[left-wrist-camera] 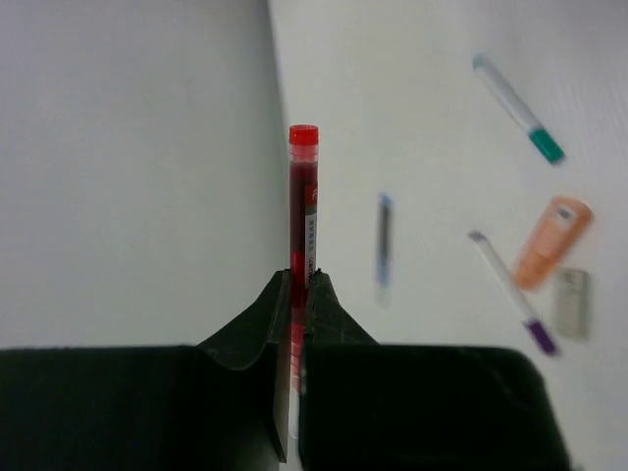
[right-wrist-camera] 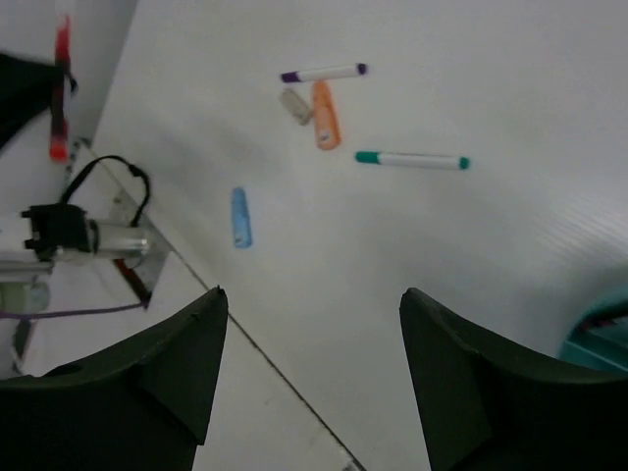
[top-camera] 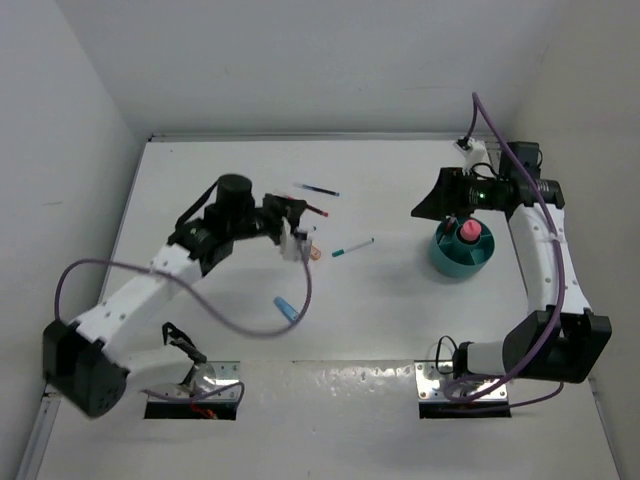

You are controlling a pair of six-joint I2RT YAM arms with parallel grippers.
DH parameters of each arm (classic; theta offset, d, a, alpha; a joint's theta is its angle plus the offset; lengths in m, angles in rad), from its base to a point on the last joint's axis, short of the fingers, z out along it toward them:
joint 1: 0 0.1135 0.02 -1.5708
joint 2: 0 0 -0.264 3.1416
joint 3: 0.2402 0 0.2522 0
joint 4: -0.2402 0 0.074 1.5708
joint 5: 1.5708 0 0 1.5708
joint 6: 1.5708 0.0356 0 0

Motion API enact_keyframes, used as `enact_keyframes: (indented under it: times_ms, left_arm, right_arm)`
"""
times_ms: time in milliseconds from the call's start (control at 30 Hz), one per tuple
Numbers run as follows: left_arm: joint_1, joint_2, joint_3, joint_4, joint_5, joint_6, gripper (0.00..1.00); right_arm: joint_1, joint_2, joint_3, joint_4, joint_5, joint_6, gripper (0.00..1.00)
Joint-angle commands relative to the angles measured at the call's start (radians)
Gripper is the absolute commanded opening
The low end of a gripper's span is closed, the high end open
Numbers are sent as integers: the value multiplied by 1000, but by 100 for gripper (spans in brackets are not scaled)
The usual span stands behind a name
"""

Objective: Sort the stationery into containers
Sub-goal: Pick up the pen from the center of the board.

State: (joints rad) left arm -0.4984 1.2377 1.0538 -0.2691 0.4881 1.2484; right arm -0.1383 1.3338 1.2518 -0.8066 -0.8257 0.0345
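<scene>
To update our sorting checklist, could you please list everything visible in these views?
red pen: one, red, clamped in the left claw
blue pen: one, blue, far-centre of the table
teal pen: one, white with teal ends, mid-table
purple-tipped pen: one, white with purple ends, by the orange stick
orange stick: one, orange, beside the eraser
eraser: one, beige, mid-table
blue stick: one, light blue, alone, nearer the bases
pink marker: one, pink, standing in the organiser
organiser: one, teal, right side
table: one, white
left claw: shut on the red pen
right claw: open, empty, beside the organiser
</scene>
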Motion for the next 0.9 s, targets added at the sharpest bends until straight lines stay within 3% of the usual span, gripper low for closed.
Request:
enact_keyframes:
  times_ms: [0, 133, 267, 400, 500, 733, 867]
  left_arm:
    - [-98, -170, -205, 51, 191, 431, 0]
    - [-176, -403, -420, -16, 274, 970, 0]
    - [-226, -472, -515, -30, 362, 1243, 0]
    - [-272, -462, -509, -36, 382, 1338, 0]
    - [-308, -426, -462, -91, 391, 1398, 0]
    - [-380, -408, -434, -76, 379, 1396, 0]
    - [-408, -396, -431, -44, 363, 1385, 0]
  right_arm:
    - [31, 40, 121, -162, -185, -77, 70]
    - [110, 96, 169, -276, -282, -73, 72]
    - [242, 163, 195, -385, -346, -91, 74]
    - [397, 228, 179, -430, -381, -99, 75]
    - [509, 249, 152, -370, -389, -52, 76]
    - [572, 340, 210, -348, -388, -7, 76]
    - [624, 380, 268, -367, -320, -27, 68]
